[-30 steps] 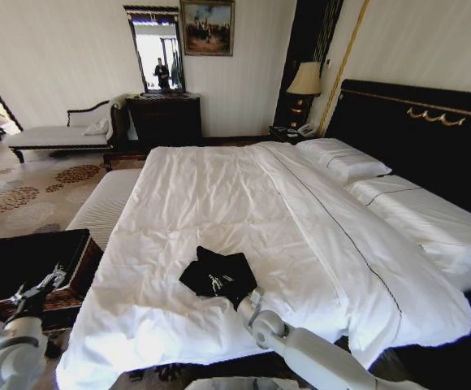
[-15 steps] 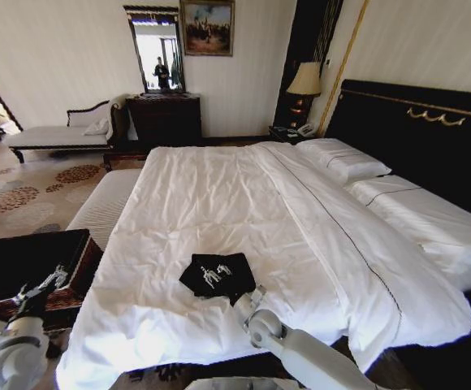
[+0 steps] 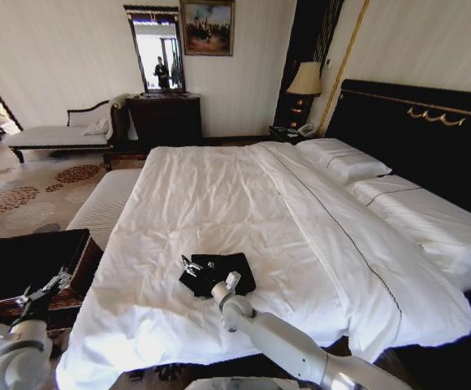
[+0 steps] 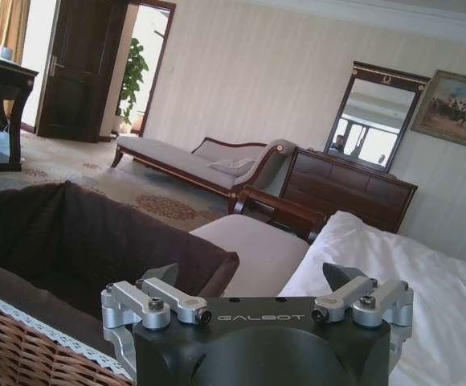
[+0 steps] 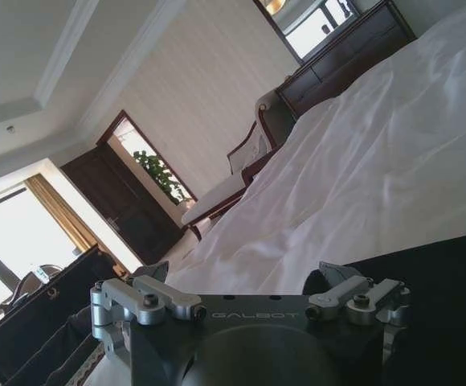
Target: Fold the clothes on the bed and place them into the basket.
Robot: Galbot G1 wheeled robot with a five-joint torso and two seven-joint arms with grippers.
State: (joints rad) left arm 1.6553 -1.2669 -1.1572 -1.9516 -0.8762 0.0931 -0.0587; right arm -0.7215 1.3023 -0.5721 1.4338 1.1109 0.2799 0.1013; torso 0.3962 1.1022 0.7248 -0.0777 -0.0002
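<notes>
The clothes, a black T-shirt (image 3: 234, 266), lie in a small flat bundle on the white bed (image 3: 219, 203) near its front edge. My right gripper (image 3: 193, 266) reaches across the shirt's left part, low over it, with its fingers open. In the right wrist view the right gripper (image 5: 247, 277) is open, with black cloth (image 5: 446, 281) by one finger and the duvet ahead. The dark wicker basket (image 3: 26, 262) stands on the floor left of the bed. My left gripper (image 3: 47, 288) hangs open by the basket's near right corner; in the left wrist view the left gripper (image 4: 253, 277) looks over the basket (image 4: 64, 233).
A cream striped bench (image 3: 104, 203) runs along the bed's left side behind the basket. Pillows (image 3: 345, 158) and the black headboard (image 3: 418, 130) are at right. A chaise longue (image 3: 61, 134), a dark dresser (image 3: 165, 118) and a lamp (image 3: 304, 81) line the far wall.
My right arm has swung left and forward from the shirt's front right corner to lie across it. The raised fold has dropped flat.
</notes>
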